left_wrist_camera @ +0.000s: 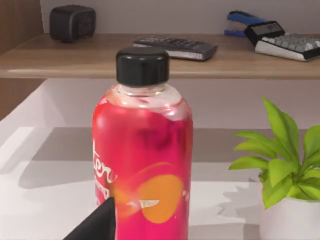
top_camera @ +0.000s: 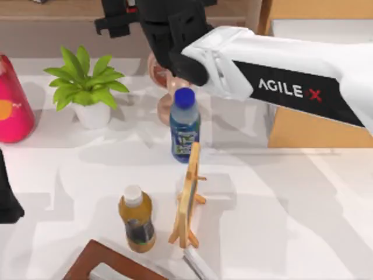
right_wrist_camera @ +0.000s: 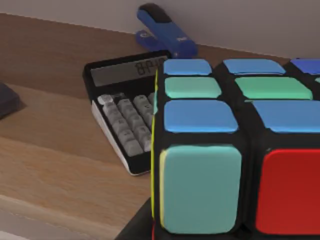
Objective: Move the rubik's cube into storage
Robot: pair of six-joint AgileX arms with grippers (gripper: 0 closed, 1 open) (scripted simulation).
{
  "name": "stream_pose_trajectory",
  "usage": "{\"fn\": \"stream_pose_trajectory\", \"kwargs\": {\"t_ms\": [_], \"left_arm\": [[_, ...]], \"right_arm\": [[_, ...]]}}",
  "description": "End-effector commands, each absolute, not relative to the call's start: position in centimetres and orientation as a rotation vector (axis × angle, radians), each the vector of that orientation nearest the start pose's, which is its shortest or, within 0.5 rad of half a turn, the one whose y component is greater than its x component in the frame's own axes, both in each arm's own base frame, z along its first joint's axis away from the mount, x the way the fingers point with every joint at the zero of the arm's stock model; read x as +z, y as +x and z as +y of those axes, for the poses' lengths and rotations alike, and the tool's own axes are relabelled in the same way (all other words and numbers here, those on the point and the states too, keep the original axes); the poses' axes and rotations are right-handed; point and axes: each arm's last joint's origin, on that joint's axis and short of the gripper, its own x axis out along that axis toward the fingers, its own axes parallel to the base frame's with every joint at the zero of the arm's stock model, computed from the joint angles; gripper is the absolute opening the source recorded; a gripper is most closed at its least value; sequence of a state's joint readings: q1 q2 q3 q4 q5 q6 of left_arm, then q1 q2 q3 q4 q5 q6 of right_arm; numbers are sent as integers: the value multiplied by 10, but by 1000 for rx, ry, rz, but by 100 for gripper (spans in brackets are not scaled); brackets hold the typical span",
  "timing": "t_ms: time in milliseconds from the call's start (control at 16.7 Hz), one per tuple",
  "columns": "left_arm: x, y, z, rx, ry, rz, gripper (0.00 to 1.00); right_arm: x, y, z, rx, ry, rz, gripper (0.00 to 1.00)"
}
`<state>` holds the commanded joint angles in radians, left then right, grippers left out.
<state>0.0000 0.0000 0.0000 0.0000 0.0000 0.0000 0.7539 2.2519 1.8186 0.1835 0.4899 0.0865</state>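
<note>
The rubik's cube [right_wrist_camera: 225, 150] looms close in the right wrist view, showing blue, teal, green and red squares on a black grid. One dark finger [right_wrist_camera: 137, 227] lies against its lower edge, above the wooden shelf. My right gripper [top_camera: 160, 26] reaches over the shelf at the back, its black wrist hiding the cube from above. The storage [top_camera: 297, 131], a light-wood box with a white inside, stands at the back right, partly under the right arm. My left gripper [top_camera: 7, 198] is parked at the table's left edge.
On the shelf [top_camera: 58, 11] lie a calculator [right_wrist_camera: 125, 110] and a blue stapler [right_wrist_camera: 165, 32]. The table holds a pink bottle [top_camera: 14, 102], a potted plant [top_camera: 87, 87], a blue-capped bottle [top_camera: 185, 125], a yellow bottle [top_camera: 137, 219], a wooden stand [top_camera: 189, 195] and a brown tray [top_camera: 99, 262].
</note>
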Motion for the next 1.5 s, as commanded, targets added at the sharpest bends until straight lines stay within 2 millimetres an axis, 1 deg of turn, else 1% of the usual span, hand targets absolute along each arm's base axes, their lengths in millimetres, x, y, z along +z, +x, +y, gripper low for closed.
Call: {"fn": "stream_pose_trajectory", "kwargs": {"t_ms": [180,360,480,660,780,900,1080,1200,1380,1500], "left_arm": [[160,106,-1,0,0,0,100],[160,106,-1,0,0,0,100],[160,106,-1,0,0,0,100],[160,106,-1,0,0,0,100],[160,106,-1,0,0,0,100],[160,106,-1,0,0,0,100],[160,106,-1,0,0,0,100],[160,106,-1,0,0,0,100],[160,106,-1,0,0,0,100],[160,106,-1,0,0,0,100]], "right_arm": [[255,383,346,367,-110,374,0],[276,379,318,399,-131,555,0],[290,379,293,390,-133,674,0],[307,384,250,342,-120,844,0],[313,392,219,291,-103,950,0],[313,403,186,227,-79,1048,0],[301,425,137,124,-40,1185,0],[283,440,109,66,-16,1276,0],[243,461,82,16,6,1417,0],[215,471,72,3,13,1498,0]]}}
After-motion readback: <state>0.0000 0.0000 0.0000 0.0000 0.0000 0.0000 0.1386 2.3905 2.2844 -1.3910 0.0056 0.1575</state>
